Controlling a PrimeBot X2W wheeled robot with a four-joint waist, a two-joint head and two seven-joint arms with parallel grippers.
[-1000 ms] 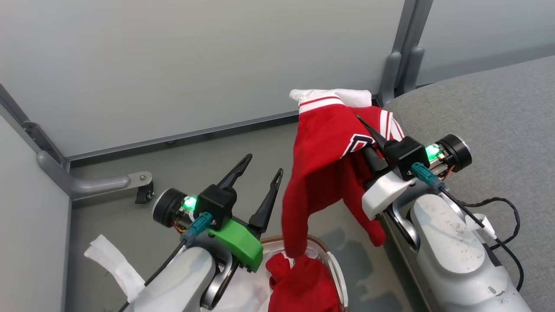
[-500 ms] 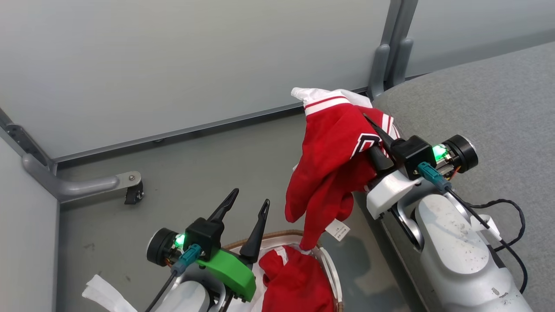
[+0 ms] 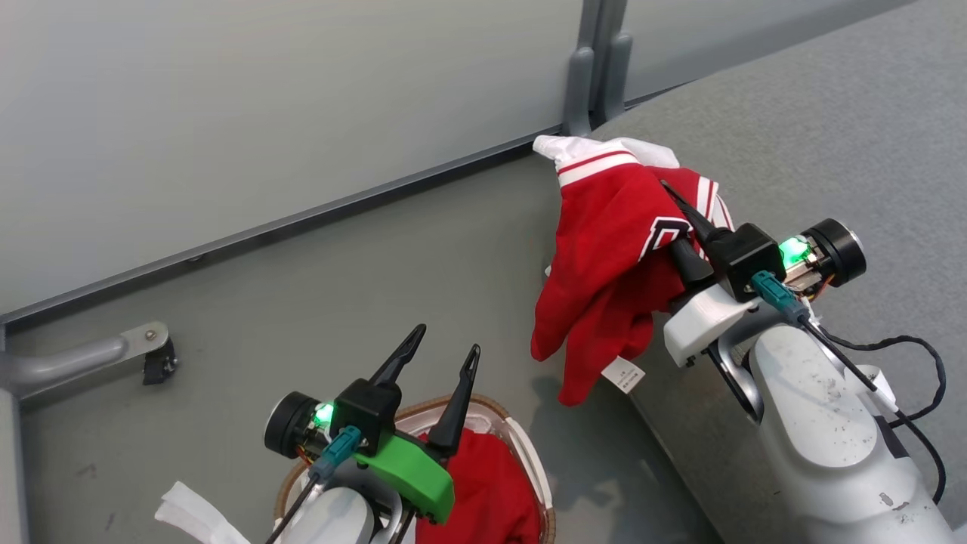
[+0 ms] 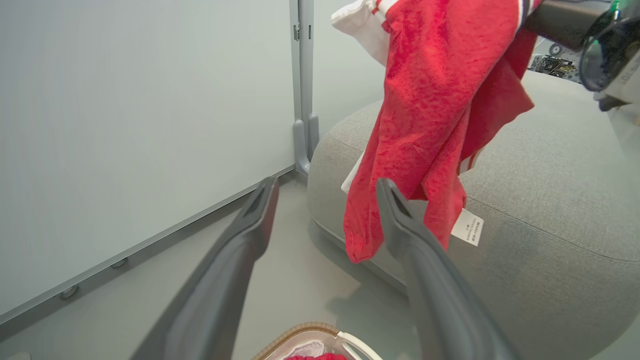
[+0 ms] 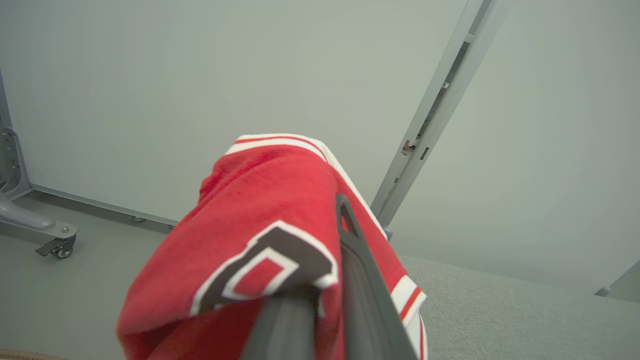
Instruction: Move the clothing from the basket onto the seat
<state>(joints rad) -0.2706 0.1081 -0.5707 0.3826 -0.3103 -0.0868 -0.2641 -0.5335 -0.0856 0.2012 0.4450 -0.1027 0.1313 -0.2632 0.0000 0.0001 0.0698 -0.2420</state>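
Behind seat [image 3: 831, 151], partition post [image 3: 597, 75]; clothing [image 3: 604, 249] hangs from right pincer [image 3: 675, 219]

Fuzzy red cloth clothing [image 3: 604, 249], coarse matt grey fabric seat [image 3: 831, 121]

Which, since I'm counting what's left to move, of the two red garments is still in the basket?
The bunched garment in the basket near the left gripper. The emblem garment hangs clamped in the right gripper by the seat.

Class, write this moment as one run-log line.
right hand: shut on red garment, hanging at edge of seat | left hand: open above basket | second garment: in basket
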